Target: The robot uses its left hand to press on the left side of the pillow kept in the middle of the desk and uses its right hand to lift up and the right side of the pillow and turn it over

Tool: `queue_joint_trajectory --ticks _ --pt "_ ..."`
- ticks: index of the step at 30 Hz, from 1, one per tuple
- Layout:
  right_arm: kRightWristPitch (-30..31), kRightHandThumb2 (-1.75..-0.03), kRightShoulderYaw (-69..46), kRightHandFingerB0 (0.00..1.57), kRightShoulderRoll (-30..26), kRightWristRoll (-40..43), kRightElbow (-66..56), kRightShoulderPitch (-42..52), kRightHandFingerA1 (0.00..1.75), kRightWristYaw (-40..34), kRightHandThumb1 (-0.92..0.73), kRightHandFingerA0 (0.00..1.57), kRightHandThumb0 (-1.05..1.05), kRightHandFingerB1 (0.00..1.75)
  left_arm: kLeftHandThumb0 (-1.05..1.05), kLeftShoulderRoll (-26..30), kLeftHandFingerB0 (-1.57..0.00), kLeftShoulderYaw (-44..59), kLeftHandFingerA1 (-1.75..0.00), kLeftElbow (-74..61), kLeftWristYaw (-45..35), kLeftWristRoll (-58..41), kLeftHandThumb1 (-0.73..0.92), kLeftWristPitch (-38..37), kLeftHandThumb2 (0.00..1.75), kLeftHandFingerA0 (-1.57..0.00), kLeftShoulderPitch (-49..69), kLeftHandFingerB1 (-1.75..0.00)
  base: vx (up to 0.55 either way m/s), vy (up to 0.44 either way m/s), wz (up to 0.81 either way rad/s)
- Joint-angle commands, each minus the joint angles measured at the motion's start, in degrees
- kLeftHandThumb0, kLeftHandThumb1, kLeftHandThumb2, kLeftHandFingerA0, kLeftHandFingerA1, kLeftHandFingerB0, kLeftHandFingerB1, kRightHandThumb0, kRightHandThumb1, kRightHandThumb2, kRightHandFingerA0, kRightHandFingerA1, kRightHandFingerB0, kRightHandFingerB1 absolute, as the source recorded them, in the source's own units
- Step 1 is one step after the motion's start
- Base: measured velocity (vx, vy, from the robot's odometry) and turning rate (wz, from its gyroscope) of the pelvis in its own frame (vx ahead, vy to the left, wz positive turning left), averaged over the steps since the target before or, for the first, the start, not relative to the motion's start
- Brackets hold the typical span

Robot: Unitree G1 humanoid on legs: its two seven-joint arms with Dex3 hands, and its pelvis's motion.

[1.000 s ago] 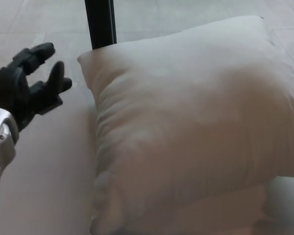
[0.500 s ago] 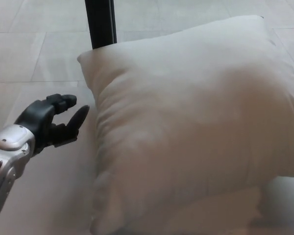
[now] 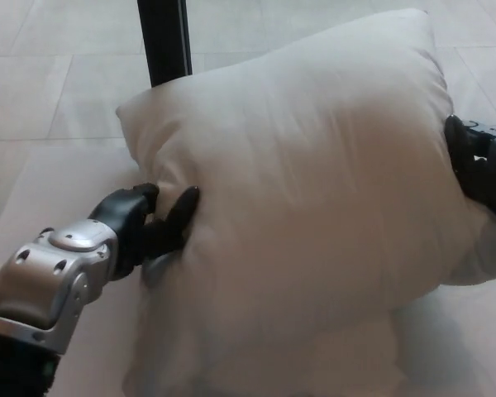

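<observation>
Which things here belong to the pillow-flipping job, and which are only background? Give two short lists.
Job: pillow; left robot hand, pressing its left side; right robot hand, at its right edge.

Background: black post; tiled floor.

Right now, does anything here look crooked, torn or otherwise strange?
Nothing torn or spilled. The white pillow sits askew: its right side bulges up where the right hand pushes on it, while the left hand dents its left edge. That fits a flip underway.
</observation>
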Motion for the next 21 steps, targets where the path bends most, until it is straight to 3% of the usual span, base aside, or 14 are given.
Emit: queue_joint_trajectory --ticks 1,2,4,5,7,8,9,11,13,16,17,18,21 --pt "3.1 -0.67 0.4 0.29 4.4 0.9 -0.7 -2.0 0.45 1.0 -0.87 0.48 -0.97 0.31 -1.03 -4.9 0.0 1.7 -0.52 0.8 2.6 1.3 0.85 3.1 0.67 -0.28 -2.9 -0.01 0.0 0.0 0.0" --pt "3.1 -1.09 -0.4 0.24 5.9 1.4 -0.6 -3.0 0.57 0.3 -0.66 0.41 -0.95 0.45 -1.05 -7.4 0.0 3.4 -0.56 3.0 3.9 0.9 0.85 2.7 0.67 -0.32 -4.0 -0.02 0.0 0.0 0.0" --pt "3.4 -1.09 -0.1 0.24 6.9 0.7 -0.5 -4.0 0.56 0.0 -0.66 0.42 -0.96 0.45 -1.04 -8.6 0.0 4.7 -0.53 3.1 4.2 1.2 0.84 2.8 0.64 -0.27 -4.0 -0.01 0.0 0.0 0.0" --pt "3.1 -0.67 0.7 0.29 7.6 0.6 -0.7 -5.0 0.48 0.9 -0.88 0.43 -1.02 0.32 -0.97 -9.6 0.0 3.4 -0.56 2.8 4.2 2.1 0.66 1.1 1.01 -0.11 -3.5 0.0 0.0 0.0 0.0" --pt "3.2 -0.67 1.4 0.3 8.0 -0.4 -1.3 -5.3 0.48 0.8 -0.88 0.45 -1.01 0.32 -1.0 -10.5 0.0 3.7 -0.58 2.5 4.4 2.4 0.7 1.4 1.07 -0.14 -3.1 0.0 0.0 0.0 0.0" --pt "3.1 -0.67 1.8 0.3 7.9 -0.7 -1.4 -5.5 0.48 1.3 -0.89 0.45 -0.99 0.32 -0.95 -10.9 0.0 3.7 -0.57 2.8 4.6 2.7 0.68 1.5 1.05 -0.14 -3.1 -0.03 0.0 0.0 0.0" --pt "2.8 -0.67 2.7 0.31 8.0 -1.5 -1.6 -5.7 0.49 1.6 -0.88 0.46 -0.99 0.32 -0.92 -11.3 0.0 3.7 -0.62 2.8 4.7 3.0 0.65 1.2 0.97 -0.25 -2.4 0.0 0.0 0.0 0.0" --pt "3.3 -0.67 3.1 0.33 8.8 -2.2 -2.0 -6.2 0.49 0.9 -0.86 0.48 -0.99 0.33 -0.86 -11.6 0.0 3.0 -0.56 3.3 4.5 3.9 0.63 0.1 0.92 -0.11 -1.4 0.0 0.0 0.0 0.0" --pt "2.9 -0.66 3.3 0.35 9.5 -2.5 -2.4 -6.5 0.5 1.0 -0.82 0.44 -0.98 0.35 -0.87 -11.6 0.0 2.2 -0.61 3.4 4.5 4.8 0.61 -0.6 1.0 -0.18 -0.8 -0.1 0.0 0.0 0.0" --pt "2.4 -0.66 3.5 0.35 10.4 -2.7 -3.0 -6.5 0.5 1.1 -0.82 0.44 -0.98 0.35 -0.87 -11.8 0.0 0.9 -0.61 3.2 4.3 6.1 0.61 -1.4 1.0 -0.18 0.2 -0.1 0.0 0.0 0.0" --pt "-0.1 -1.07 7.7 0.26 10.0 -4.9 -3.9 -6.9 0.58 3.4 -0.64 0.42 -0.96 0.45 -0.79 -13.3 0.0 1.6 -0.54 4.4 4.5 5.4 0.7 0.0 0.61 -0.2 0.3 -0.04 0.0 0.0 0.0" --pt "0.3 -1.07 8.7 0.26 10.4 -5.3 -4.6 -7.1 0.57 3.2 -0.63 0.44 -0.95 0.46 -0.85 -14.0 0.0 1.9 -0.59 4.9 4.4 5.3 0.53 -1.2 0.79 -0.18 0.7 -0.01 0.0 0.0 0.0" --pt "0.5 -1.07 12.3 0.23 11.5 -6.4 -5.0 -7.9 0.57 4.1 -0.62 0.41 -0.98 0.44 -0.9 -14.1 0.0 -1.1 -0.63 6.4 4.4 7.7 0.59 -0.7 0.93 -0.26 -0.2 -0.04 0.0 0.0 0.0"
